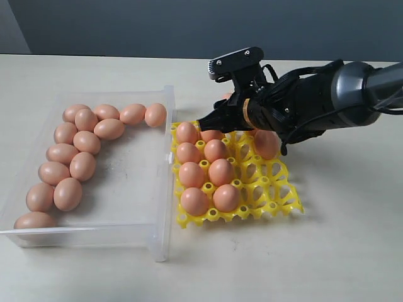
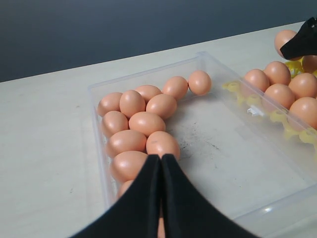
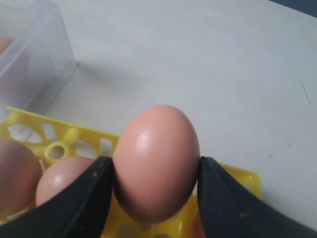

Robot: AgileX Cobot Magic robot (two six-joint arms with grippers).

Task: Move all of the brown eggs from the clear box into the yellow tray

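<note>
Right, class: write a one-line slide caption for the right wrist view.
Right gripper holds a brown egg between its black fingers, over the yellow tray.

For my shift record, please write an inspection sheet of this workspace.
Surface: pale table, no damage seen.
Job's things: brown eggs lie along the left and far sides of the clear box; yellow tray beside it, the two columns nearest the box look filled.
Clutter: dark specks on the box floor.
Tools: left tool shut, empty, in front of the box; right tool shut on one gripped egg above the tray's far edge.
Cables: black cables along the right arm.
Surroundings: dark grey wall.
</note>
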